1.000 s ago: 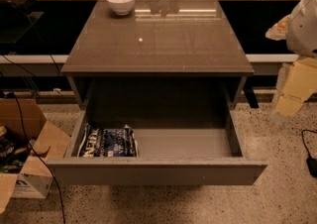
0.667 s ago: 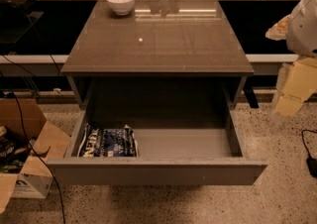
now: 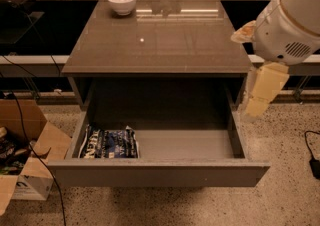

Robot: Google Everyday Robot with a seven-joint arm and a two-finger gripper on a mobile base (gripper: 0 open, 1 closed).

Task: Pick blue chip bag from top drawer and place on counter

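Hanging at the right edge of the frame, my hand (image 3: 261,94) sits just off the worktop's right side, below the white housing of my arm (image 3: 292,25) and above the speckled floor (image 3: 285,195). It is wide open; it holds nothing that I can see.

From this single camera view, the top drawer (image 3: 190,145) stands pulled open toward the bottom of the frame. One blue chip bag (image 3: 110,143) lies flat in its lower left corner, against the left wall and just behind the front panel. That puts the bag well apart from my hand, far to the left of it and lower in the frame, with the bare grey drawer bottom between us.

I count one worktop (image 3: 165,40), glossy and reflective, carrying one white bowl (image 3: 122,2) near its upper left corner. One open cardboard box (image 3: 30,170) sits on the floor at the lower left, beside the drawer.
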